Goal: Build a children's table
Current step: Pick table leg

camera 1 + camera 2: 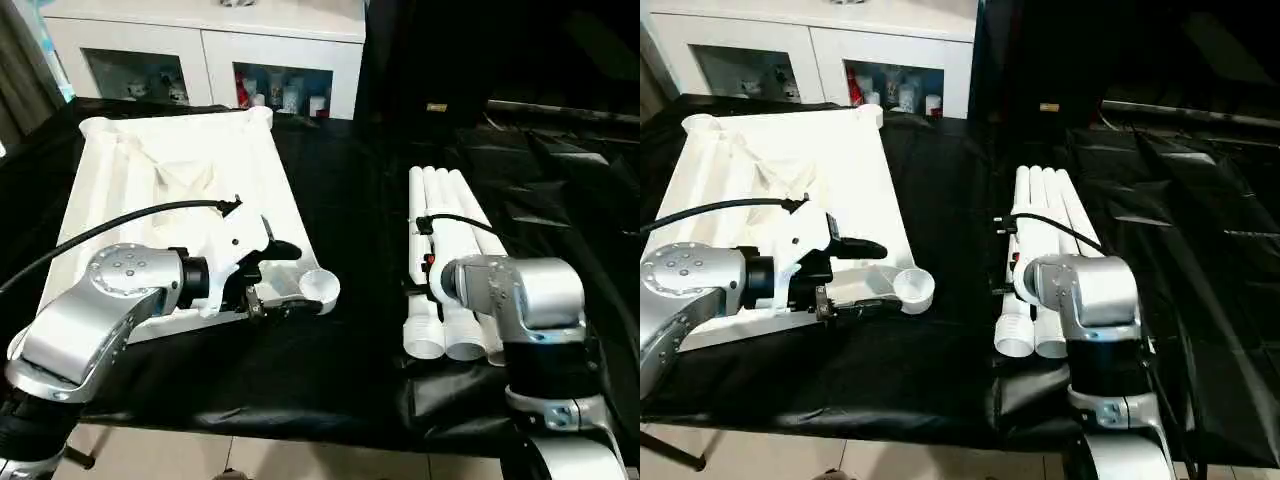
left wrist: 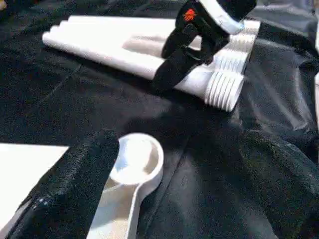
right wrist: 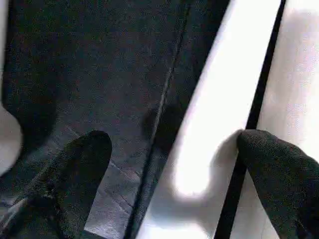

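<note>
The black-covered work surface [image 1: 340, 370] is serving as the landmark. The table top [image 1: 120, 190] is lying on its left part, ribbed underside up; its near edge is partly hidden behind the left forearm, and the rib detail is washing out in the light. A round corner socket [image 1: 322, 287] is projecting at the near right corner of the top, and another socket [image 1: 262, 115] is showing at its far right corner.

The legs [image 1: 445, 215] are lying side by side on the right part of the surface, well apart from the top, with their ribbed ends [image 2: 224, 89] pointing toward the robot. At least 3 legs are distinguishable; the right forearm is covering part of the bundle, so the count is not certain.

Beyond the far edge of the surface, a white cabinet [image 1: 210, 50] is standing, with small items [image 1: 285, 95] behind its glass doors, too small to identify.

The left gripper [image 1: 285, 285] is sitting at the near right corner of the top, fingers spread, 1 finger [image 2: 75, 174] just beside the near socket. The right gripper [image 2: 182, 64] is positioned over the near half of the legs, fingers spread on either side of 1 leg [image 3: 209, 144]; whether they are touching it is not discernible.
</note>
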Motion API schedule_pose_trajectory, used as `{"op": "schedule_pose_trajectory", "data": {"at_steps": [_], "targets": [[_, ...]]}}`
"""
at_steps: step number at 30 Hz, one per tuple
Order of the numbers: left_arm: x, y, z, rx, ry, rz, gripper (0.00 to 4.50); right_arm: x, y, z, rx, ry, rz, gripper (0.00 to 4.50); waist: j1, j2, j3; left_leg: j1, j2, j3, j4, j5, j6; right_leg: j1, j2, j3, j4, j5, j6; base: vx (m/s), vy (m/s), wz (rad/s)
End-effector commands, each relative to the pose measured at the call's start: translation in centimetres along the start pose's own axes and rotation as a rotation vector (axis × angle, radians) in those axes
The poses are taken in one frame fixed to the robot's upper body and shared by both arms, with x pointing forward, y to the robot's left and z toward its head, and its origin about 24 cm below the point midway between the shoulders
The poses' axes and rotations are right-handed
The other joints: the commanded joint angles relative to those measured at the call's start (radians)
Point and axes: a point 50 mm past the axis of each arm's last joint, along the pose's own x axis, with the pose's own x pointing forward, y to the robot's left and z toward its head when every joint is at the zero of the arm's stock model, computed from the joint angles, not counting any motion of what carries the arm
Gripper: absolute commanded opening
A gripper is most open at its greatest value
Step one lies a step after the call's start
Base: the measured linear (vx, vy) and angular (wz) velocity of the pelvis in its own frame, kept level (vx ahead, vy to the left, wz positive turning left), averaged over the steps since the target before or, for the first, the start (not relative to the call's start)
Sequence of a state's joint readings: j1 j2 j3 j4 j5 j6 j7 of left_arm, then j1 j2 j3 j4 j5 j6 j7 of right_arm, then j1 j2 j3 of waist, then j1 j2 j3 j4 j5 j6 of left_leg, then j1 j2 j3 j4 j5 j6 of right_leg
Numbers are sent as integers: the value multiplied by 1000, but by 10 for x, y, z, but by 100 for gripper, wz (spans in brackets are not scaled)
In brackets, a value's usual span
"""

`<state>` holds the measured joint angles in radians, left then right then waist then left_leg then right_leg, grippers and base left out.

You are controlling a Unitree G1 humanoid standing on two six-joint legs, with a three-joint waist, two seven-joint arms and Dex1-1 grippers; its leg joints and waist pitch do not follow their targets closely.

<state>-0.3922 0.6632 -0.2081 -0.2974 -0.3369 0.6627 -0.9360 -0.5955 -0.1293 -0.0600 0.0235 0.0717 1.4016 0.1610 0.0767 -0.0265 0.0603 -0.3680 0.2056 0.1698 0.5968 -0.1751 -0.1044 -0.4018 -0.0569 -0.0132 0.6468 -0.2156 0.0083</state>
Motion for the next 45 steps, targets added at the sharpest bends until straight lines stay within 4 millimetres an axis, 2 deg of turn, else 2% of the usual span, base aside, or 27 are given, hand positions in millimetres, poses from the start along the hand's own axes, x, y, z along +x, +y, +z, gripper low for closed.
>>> {"op": "schedule_pose_trajectory", "data": {"at_steps": [1, 6, 10, 14, 18, 20, 23, 27, 31, 33, 37, 38, 40, 45], "targets": [[0, 0, 0, 13, 10, -11, 444, -2, 1, 7, -7, -18, -1, 450, 1, 14, -69, 16, 2, 4, -70, -108, -108, 46, -42, 31, -66, -21, -128, 0, 0, 0], [4, 0, 1, 15, 3, -14, 444, -5, 10, 13, 9, -60, 82, 450, 0, 15, -68, 16, 2, 4, -70, -125, -104, 46, -43, 31, -67, -34, -133, 0, 0, 0], [7, -1, 1, 20, 0, -18, 444, -6, 6, 15, 13, -63, 65, 450, -1, 14, -68, 17, 2, 4, -70, -120, -104, 45, -42, 31, -67, -38, -130, 0, 0, 0], [8, -1, -1, 21, 2, -22, 444, 2, 1, 7, 17, -15, 29, 450, 4, 13, -70, 17, 1, 6, -68, -107, -104, 46, -42, 31, -66, -23, -132, 0, 0, 0], [9, 0, -3, 27, 14, -26, 444, 11, 3, -2, 42, 31, 57, 450, 6, 13, -70, 17, 1, 6, -69, -119, -104, 46, -44, 31, -68, -41, -134, 0, 0, 0], [9, 0, -3, 30, 17, -31, 444, 19, 5, -10, 36, 71, 55, 450, 7, 10, -71, 15, 2, 6, -69, -113, -103, 48, -45, 31, -67, -31, -137, 0, 0, 0], [9, -1, -2, 34, 16, -39, 444, 22, 5, -12, 57, 89, 55, 450, 8, 5, -72, 14, 2, 6, -68, -91, -96, 50, -45, 30, -63, -5, -144, 0, 0, 0], [8, -2, 0, 32, 6, -46, 444, 22, 1, -10, 71, 82, 42, 450, 8, 6, -71, 15, 2, 6, -69, -94, -95, 48, -45, 30, -64, -13, -138, 0, 0, 0], [8, -3, -1, 35, 8, -46, 450, 23, -2, -6, 108, 73, 41, 411, 8, 0, -71, 16, 3, 7, -69, -106, -95, 47, -46, 30, -65, -43, -132, 0, 0, 0], [8, -3, -1, 37, 8, -50, 450, 24, -6, -4, 129, 64, 33, 382, 8, 1, -71, 16, 3, 7, -70, -107, -95, 46, -46, 30, -66, -50, -129, 0, 0, 0], [8, -3, -1, 36, 6, -53, 450, 24, -6, -3, 151, 54, 32, 363, 8, 2, -72, 15, 2, 8, -68, -91, -93, 47, -45, 30, -64, -21, -129, 0, 0, 0], [8, -3, -1, 36, 7, -56, 450, 24, -6, -2, 157, 50, 29, 352, 7, 6, -73, 15, 1, 8, -67, -90, -96, 47, -44, 30, -64, -12, -130, 0, 0, 0], [9, -2, -2, 37, 8, -57, 450, 24, -7, -2, 173, 45, 26, 325, 7, 1, -73, 14, 1, 8, -68, -89, -92, 49, -43, 30, -63, -9, -135, 0, 0, 0], [10, 5, 0, 33, 10, -32, 450, 27, -7, -2, 199, 47, 42, 283, 8, 7, -73, 16, 1, 7, -68, -102, -98, 47, -44, 29, -64, -21, -134, 0, 0, 0]]}}
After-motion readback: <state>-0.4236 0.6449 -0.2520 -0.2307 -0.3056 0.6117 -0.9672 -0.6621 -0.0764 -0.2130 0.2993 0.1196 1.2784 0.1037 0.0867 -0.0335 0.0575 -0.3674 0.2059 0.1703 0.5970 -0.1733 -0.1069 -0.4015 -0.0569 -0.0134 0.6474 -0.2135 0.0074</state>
